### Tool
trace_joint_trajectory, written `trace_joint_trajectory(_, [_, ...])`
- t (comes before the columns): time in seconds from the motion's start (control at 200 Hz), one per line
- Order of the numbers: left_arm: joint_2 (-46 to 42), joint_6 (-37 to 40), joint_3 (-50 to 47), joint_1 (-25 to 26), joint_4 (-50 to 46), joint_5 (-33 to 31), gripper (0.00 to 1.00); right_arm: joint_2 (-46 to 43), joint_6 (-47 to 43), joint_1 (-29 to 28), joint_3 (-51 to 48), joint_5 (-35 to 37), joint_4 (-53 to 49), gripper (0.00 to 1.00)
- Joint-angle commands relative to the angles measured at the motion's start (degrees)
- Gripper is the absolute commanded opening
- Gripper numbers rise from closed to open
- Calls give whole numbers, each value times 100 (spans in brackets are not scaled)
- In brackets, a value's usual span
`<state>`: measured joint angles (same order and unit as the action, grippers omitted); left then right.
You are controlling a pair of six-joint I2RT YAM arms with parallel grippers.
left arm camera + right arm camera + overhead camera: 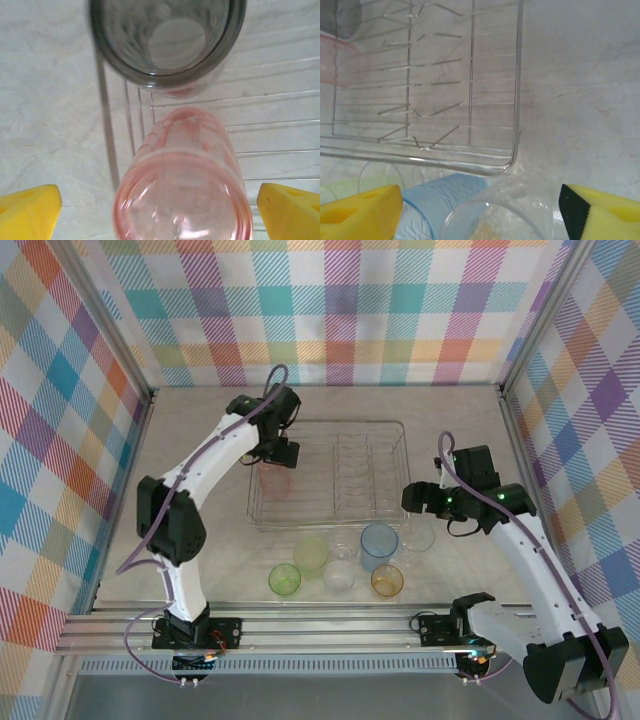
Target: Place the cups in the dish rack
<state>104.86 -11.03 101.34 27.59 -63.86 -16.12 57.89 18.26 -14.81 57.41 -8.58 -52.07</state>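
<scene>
Yellow-tipped left gripper [157, 202] hangs wide open over the pink cup [185, 165] — the grey cup [165, 40] is just beyond, both inside the dish rack [400, 430] along its left edge. Right gripper [480, 205], jaws apart, straddles a clear cup [500, 220] off the rack's near right corner, beside the blue cup [440, 200].

Left pincer [159, 206] spread — right pincer [480, 207] spread.

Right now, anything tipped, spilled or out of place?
Nothing stands out. The pink cup and grey cup stand mouth-up at the left end of the dish rack. The other cups stand upright on the table in front of it. No spill or damage visible.
</scene>
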Motion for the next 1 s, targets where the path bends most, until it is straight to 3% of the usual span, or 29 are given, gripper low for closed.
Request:
trace_joint_trajectory(0.0, [-826, 10, -452, -35, 489, -172, 100, 94, -86, -225, 360, 131, -607, 80])
trace_joint_trajectory(0.225, [-2444, -180, -1959, -33, 1676, 31, 100, 139, 277, -365, 582, 1136, -1491, 76])
trace_joint_trajectory(0.51, [-3936, -333, -3493, -26, 2649, 839, 100, 193, 559, -364, 316, 1505, -1719, 67])
trace_joint_trajectory(0.69, [-4346, -408, -3865, -26, 2899, 1083, 100, 343, 605, -365, 81, 1456, -1536, 53])
trace_joint_trajectory(0.995, [-4523, -654, -4252, -26, 3239, 1399, 100, 674, 624, -359, -34, 1377, -1303, 39])
